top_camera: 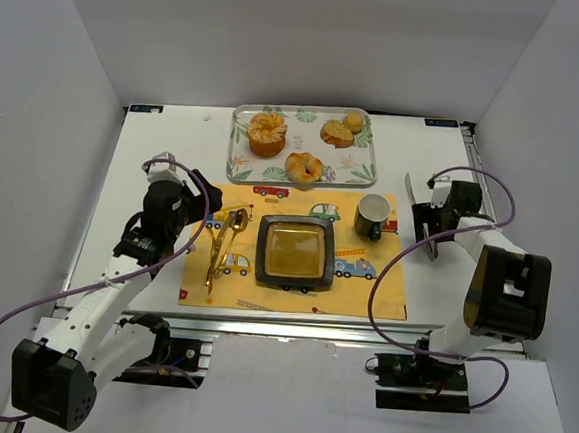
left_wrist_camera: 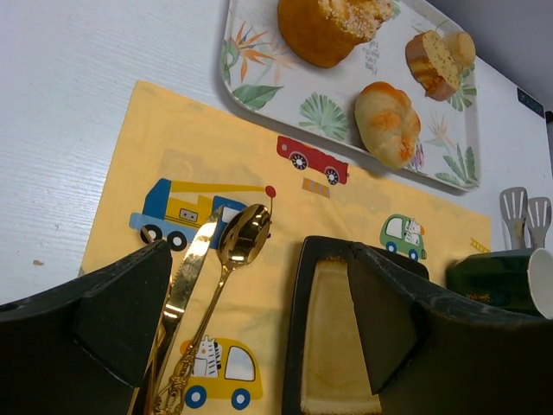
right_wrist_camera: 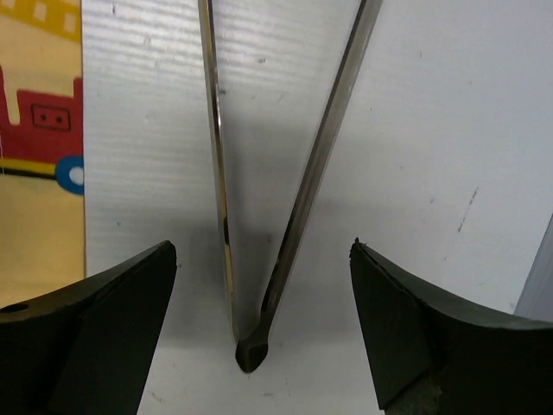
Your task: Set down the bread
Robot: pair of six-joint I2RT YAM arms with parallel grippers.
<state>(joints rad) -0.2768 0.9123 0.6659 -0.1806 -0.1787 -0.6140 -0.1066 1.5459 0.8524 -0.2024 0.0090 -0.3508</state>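
Observation:
Several breads lie on a leaf-print tray (top_camera: 359, 167) at the back: a big muffin (top_camera: 267, 133), a round bun (top_camera: 303, 166) and a cut piece (top_camera: 338, 132). In the left wrist view the bun (left_wrist_camera: 389, 123) and muffin (left_wrist_camera: 333, 26) sit on the tray (left_wrist_camera: 259, 86). A black square plate (top_camera: 263, 251) with a yellow middle is on the placemat. My left gripper (top_camera: 211, 198) (left_wrist_camera: 259, 328) hangs open and holds nothing, above the placemat's back left corner. My right gripper (top_camera: 424, 227) (right_wrist_camera: 263, 320) is open and straddles the metal tongs (right_wrist_camera: 259, 216) near their hinge without touching them.
A yellow placemat (top_camera: 384, 289) with car prints carries a gold spoon and knife (top_camera: 225, 242) left of the plate and a dark green mug (top_camera: 372, 216) at its right. The tongs (top_camera: 412, 191) lie on the white table right of the mat. Grey walls close in the table.

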